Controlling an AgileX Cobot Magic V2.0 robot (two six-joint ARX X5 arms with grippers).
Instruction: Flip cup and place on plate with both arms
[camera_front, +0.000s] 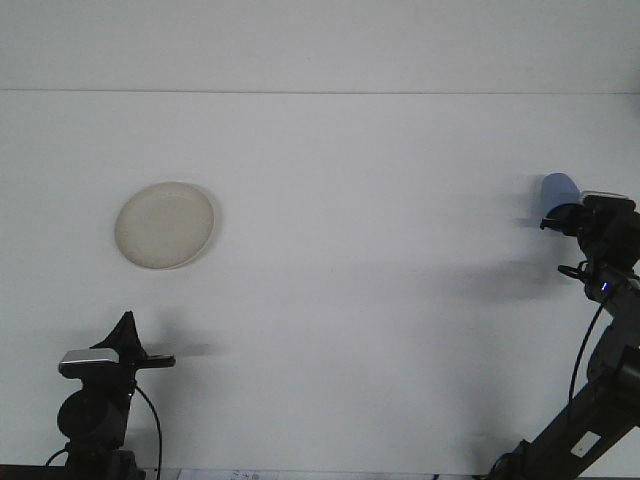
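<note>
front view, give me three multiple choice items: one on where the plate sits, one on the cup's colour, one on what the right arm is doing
1. Where is the plate?
A. left half of the table
B. under the cup
C. right edge

2. What colour is the cup?
A. red
B. blue
C. green

3. The right gripper is
A. parked low, away from everything
B. over the plate
C. at the cup, far right

Answers: 1 A, it lies left of centre; 2 B, the cup is pale blue; 3 C, its black tip meets the cup.
</note>
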